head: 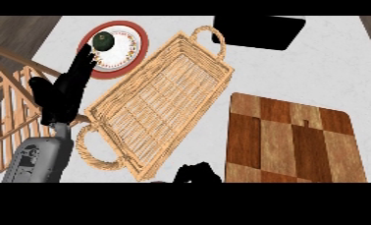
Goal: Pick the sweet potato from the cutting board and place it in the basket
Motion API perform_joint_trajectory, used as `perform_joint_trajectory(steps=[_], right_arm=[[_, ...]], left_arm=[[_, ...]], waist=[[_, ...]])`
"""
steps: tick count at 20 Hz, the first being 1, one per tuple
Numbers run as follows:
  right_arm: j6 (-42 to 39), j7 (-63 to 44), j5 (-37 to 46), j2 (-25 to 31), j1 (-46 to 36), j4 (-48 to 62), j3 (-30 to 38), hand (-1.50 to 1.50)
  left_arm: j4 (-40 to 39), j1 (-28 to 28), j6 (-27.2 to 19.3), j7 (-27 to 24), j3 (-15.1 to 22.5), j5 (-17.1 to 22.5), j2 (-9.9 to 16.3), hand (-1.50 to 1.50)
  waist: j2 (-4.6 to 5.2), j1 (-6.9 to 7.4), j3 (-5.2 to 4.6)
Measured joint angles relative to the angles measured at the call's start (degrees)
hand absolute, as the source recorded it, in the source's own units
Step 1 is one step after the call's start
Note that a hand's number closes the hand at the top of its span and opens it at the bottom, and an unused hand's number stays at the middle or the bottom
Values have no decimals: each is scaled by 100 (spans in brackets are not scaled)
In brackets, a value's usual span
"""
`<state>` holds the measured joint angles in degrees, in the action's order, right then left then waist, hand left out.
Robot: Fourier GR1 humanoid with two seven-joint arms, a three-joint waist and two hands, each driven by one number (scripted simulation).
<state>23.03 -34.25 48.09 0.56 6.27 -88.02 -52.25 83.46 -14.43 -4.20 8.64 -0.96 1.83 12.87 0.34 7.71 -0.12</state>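
The left hand (64,91) stands at the left side of the counter, its black fingers straight and held up, tips reaching toward the rim of a plate; it holds nothing and its grey forearm (38,159) comes in from the lower left corner. The right hand (197,172) shows only as a dark shape at the lower edge, between the basket and the cutting board, and I cannot tell how its fingers are set or whether anything is inside them.

Just beside the left hand lies the wicker basket (161,102), a long tray with a looped handle at each end, set at a slant across the middle of the counter. Nothing lies in it. Above the left fingertips is the red-rimmed plate (130,47), touching or nearly touching the basket's upper left edge, with a dark green round fruit (103,41) resting on it.

To the right, apart from the basket, sits the wooden cutting board (291,139), chequered in light and dark blocks. Its visible top is bare: the sweet potato is not to be seen on it, nor anywhere else on the counter.

A black flat object (259,30) lies at the far edge, beyond the basket's upper handle.
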Motion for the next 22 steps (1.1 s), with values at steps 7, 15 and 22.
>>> perform_joint_trajectory(steps=[7,15,22], right_arm=[[1136,739,-309,90,-501,-180,-1832,150],[2121,262,77,107,-844,-655,-2723,150],[2164,-564,487,89,-851,-722,-2819,150]], left_arm=[[-84,19,-99,43,-131,-33,69,0],[-89,185,-186,9,-319,-40,169,0],[-66,271,-227,-1,-380,-54,192,0]], waist=[[-29,-299,31],[-72,-630,5],[-86,-763,1]])
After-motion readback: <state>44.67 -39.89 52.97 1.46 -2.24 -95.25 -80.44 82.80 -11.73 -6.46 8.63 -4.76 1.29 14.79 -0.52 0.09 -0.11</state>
